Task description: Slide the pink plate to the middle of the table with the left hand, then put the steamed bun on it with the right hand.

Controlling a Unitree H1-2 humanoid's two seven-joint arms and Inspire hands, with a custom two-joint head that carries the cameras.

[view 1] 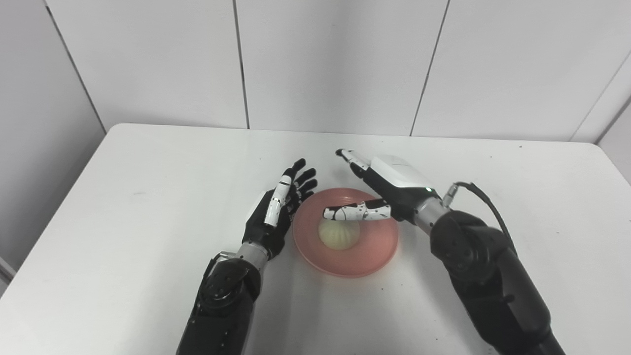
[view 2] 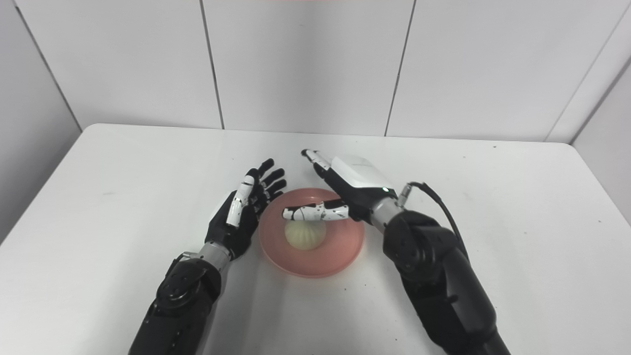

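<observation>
The pink plate (view 1: 362,256) lies near the middle of the white table, and the pale steamed bun (view 1: 337,234) rests on its left half. My right hand (view 1: 382,190) hovers over the plate's far side, open, its thumb stretched just above the bun and its fingers pointing away toward the wall; it holds nothing. My left hand (view 1: 278,209) stands open beside the plate's left rim, fingers spread and pointing up and away, close to the rim or touching it.
The white table (view 1: 148,197) runs to a panelled wall at the back. A black cable (view 1: 485,199) loops from my right wrist. A few small dark specks dot the tabletop at the right.
</observation>
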